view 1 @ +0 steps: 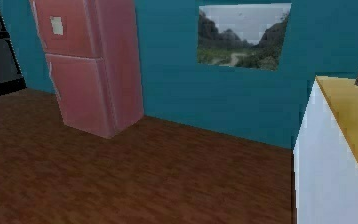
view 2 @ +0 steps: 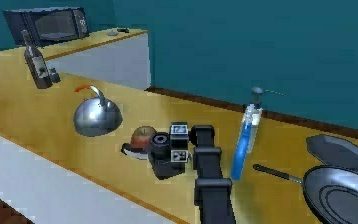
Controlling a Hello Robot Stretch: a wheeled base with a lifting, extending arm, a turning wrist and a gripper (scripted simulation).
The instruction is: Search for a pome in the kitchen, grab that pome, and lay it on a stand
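Teal wall [view 1: 167,70] across the forward view, hung with a framed landscape picture [view 1: 244,37]; dark wooden floor [view 1: 137,170] below. Tall pink fridge [view 1: 87,65] against that wall, toward the forward view's left. Long tabletop [view 2: 47,115], yellow wood on top and white in front, crossing the arm side view, with more teal wall beyond. Dark microwave [view 2: 47,25] farther out at the arm side view's top left.

On the tabletop, in falling size: two dark pans [view 2: 337,190] at the arm side view's right, one behind the other; grey domed kettle [view 2: 95,115] left of middle; blue spray bottle [view 2: 247,140] upright just right of the arm's far end; dark bottle [view 2: 32,62] upright near the far left.

Dark square arm [view 2: 212,190] rising from the bottom edge and ending over the tabletop. Gripper [view 2: 155,152] at its far end, left of the two white marked squares, just beside the pome [view 2: 144,136]. Cannot tell how the fingers are set, whether touching the pome, or whether holding anything.

Pome: small, round, red-brown, low on the tabletop between kettle and gripper, about midway between the front and back edges. Round in outline, so no long axis to report; stem direction too small to tell
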